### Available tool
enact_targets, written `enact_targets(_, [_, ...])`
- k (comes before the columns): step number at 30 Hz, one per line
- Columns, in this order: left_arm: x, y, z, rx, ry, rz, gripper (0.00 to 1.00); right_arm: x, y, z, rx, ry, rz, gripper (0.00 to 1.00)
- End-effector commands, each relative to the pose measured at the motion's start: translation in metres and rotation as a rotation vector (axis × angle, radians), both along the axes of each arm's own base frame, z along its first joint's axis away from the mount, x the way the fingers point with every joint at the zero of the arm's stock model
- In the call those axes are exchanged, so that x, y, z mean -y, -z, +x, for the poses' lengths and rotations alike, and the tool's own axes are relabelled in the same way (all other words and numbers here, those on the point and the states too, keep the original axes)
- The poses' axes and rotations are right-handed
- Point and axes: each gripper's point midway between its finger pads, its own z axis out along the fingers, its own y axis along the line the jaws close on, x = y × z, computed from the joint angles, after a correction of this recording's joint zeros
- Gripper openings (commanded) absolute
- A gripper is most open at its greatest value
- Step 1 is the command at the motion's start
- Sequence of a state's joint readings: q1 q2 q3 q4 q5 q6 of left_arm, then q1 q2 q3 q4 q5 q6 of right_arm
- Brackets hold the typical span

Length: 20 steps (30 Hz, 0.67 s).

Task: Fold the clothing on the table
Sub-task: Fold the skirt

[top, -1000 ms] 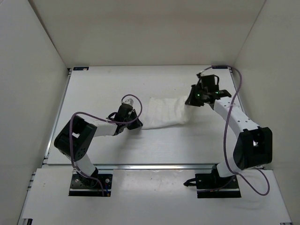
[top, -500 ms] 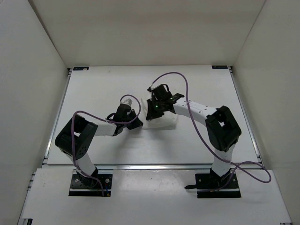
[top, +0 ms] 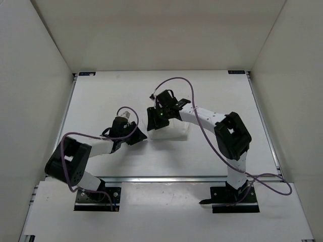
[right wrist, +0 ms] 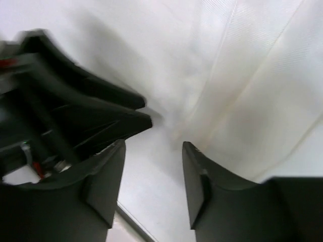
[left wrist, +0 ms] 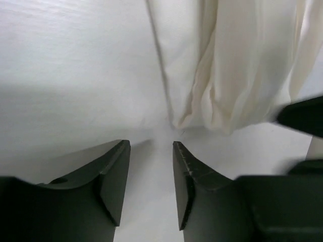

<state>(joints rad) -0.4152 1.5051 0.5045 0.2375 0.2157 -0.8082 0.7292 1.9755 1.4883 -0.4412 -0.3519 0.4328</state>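
The clothing (top: 171,131) is a white wrinkled fabric lying as a compact folded bundle in the middle of the table (top: 101,96). My left gripper (top: 140,136) sits just off its left edge, open, with only bare table between the fingers (left wrist: 113,171). In the left wrist view the clothing (left wrist: 227,65) lies just beyond the fingertips, apart from them. My right gripper (top: 152,121) hovers over the bundle's upper left corner, also open and empty. In the right wrist view the clothing (right wrist: 242,75) spreads ahead to the right, with the left gripper (right wrist: 75,116) close on the left.
The two grippers stand very close together at the bundle's left end. A purple cable (top: 176,80) loops above the right arm. White walls (top: 30,75) enclose the table, and a metal rail (top: 166,178) runs along its near edge.
The right arm swept left, carrying the cloth's right end over onto its left end. Both grippers, shut before, have opened and let the cloth go. The left gripper drew back slightly.
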Motion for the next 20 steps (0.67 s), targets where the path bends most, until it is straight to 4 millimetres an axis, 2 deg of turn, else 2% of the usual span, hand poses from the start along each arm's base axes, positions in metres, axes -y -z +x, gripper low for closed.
enact_targets(1, [-0.019,-0.023,-0.017,0.008,0.003,-0.031,0.51,0.002,-0.115,-0.003,0.234,-0.019,0.16,0.48])
enact_targets(2, [-0.025,-0.031,-0.019,0.023,-0.003,-0.035,0.57,0.014,-0.133,-0.007,0.278,0.004,0.185,0.49])
enact_targets(3, [-0.027,-0.035,-0.023,0.031,0.008,-0.038,0.58,0.024,-0.154,-0.013,0.321,0.028,0.212,0.5])
enact_targets(5, [-0.034,-0.043,-0.035,0.047,0.035,-0.044,0.71,0.061,-0.146,-0.012,0.327,0.109,0.195,0.51])
enact_targets(6, [-0.039,-0.053,-0.039,0.065,0.055,-0.034,0.82,0.08,-0.148,-0.014,0.333,0.146,0.2,0.51])
enact_targets(7, [-0.044,-0.055,-0.041,0.061,0.058,-0.022,0.94,0.095,-0.141,-0.019,0.321,0.171,0.193,0.5])
enact_targets(9, [-0.049,-0.065,-0.048,0.05,0.077,0.029,0.99,0.13,-0.126,-0.013,0.313,0.241,0.157,0.51])
enact_targets(10, [-0.052,-0.061,-0.054,0.032,0.099,0.065,0.99,0.145,-0.119,-0.011,0.309,0.272,0.137,0.51])
enact_targets(11, [-0.05,-0.074,-0.05,0.07,0.121,0.074,0.99,0.152,-0.113,-0.011,0.302,0.287,0.122,0.51])
enact_targets(14, [-0.052,-0.087,-0.051,0.125,0.114,0.095,0.99,0.173,-0.09,-0.01,0.275,0.325,0.058,0.51])
enact_targets(17, [-0.059,-0.087,-0.054,0.126,0.074,0.107,0.99,0.174,-0.077,0.0,0.276,0.318,-0.031,0.52])
enact_targets(19, [-0.06,-0.087,-0.055,0.104,0.083,0.111,0.99,0.162,-0.082,0.012,0.319,0.292,-0.091,0.54])
enact_targets(20, [-0.061,-0.087,-0.055,0.101,0.091,0.113,0.99,0.164,-0.07,0.022,0.321,0.302,-0.155,0.55])
